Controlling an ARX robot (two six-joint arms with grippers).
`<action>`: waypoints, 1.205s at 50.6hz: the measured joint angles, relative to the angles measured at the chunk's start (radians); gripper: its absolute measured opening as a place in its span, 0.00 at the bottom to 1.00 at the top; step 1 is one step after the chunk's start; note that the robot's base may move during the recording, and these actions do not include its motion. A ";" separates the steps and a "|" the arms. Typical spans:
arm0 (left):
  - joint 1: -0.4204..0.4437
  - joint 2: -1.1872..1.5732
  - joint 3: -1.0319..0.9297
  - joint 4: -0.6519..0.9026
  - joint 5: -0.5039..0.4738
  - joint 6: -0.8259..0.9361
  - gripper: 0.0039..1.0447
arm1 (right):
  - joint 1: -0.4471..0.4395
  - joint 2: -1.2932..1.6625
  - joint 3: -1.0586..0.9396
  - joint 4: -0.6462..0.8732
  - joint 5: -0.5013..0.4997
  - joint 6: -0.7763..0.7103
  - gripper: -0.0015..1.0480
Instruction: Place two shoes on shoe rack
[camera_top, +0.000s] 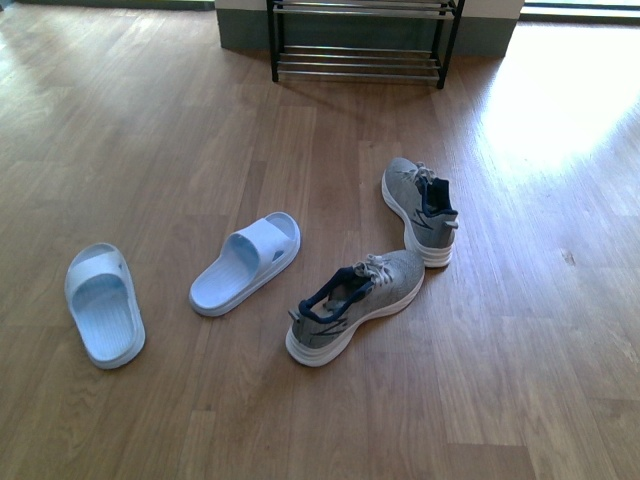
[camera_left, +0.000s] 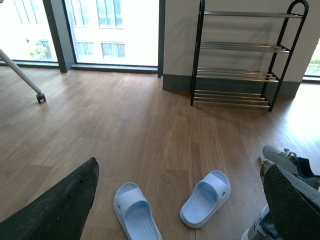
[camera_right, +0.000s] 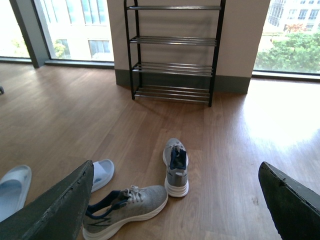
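The left gripper's fingers (camera_left: 60, 210) stand wide apart with nothing between them, and so do the right gripper's fingers (camera_right: 55, 210). Both the left gripper (camera_left: 178, 170) and the right gripper (camera_right: 175, 167) hang clear above the floor (camera_top: 150, 130), probably held back so each wrist camera takes in the whole scene before a reach. Neither shoe is picked up yet. The near sneaker (camera_top: 355, 305) sits upright right of centre, toe angled far-right, its toe just beside the heel of the far sneaker (camera_top: 420, 210) — whether they touch is unclear. The far one also stands on its sole, toe toward the shoe rack (camera_top: 358, 62), which waits well beyond, its visible tiers bare. Two pale blue slippers (camera_top: 248, 262) lie to the left — not wanted. The right arm looks better placed for the first grasp.
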 joint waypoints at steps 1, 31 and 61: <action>0.000 0.000 0.000 0.000 0.000 0.000 0.91 | 0.000 0.000 0.000 0.000 0.000 0.000 0.91; 0.000 0.000 0.000 0.000 0.000 0.000 0.91 | 0.000 0.000 0.000 0.000 0.000 0.000 0.91; 0.000 0.000 0.000 0.000 0.000 0.000 0.91 | 0.000 0.001 0.000 0.000 0.000 0.000 0.91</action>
